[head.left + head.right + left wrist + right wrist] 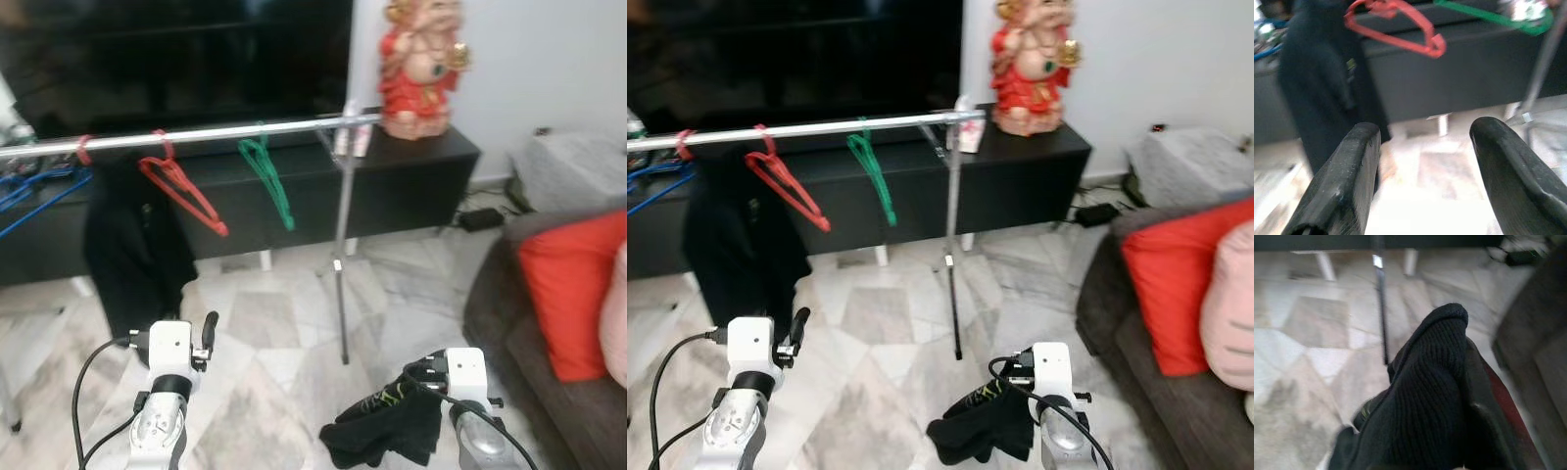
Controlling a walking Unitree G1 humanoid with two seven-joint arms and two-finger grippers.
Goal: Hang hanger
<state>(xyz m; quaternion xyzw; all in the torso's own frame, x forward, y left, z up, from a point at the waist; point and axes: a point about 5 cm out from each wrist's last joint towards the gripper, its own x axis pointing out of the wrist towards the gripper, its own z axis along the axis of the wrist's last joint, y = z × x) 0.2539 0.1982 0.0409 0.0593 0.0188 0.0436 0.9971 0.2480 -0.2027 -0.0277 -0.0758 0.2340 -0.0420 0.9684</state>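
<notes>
Rail (pixel 196 134): silver bar across the upper half of the head view, carrying a black garment (pixel 132 245) at left, a red hanger (pixel 181 188) and a green hanger (pixel 267 179) at centre.
Right gripper (pixel 416 397): lower right, closed on a dark knit cloth (pixel 387 426), which bunches and droops; it could slip or snag the stand's pole.
Left gripper (pixel 1422 161): lower left, jaws wide, empty, facing the red hanger; a blurred approach risks knocking hangers off.
</notes>
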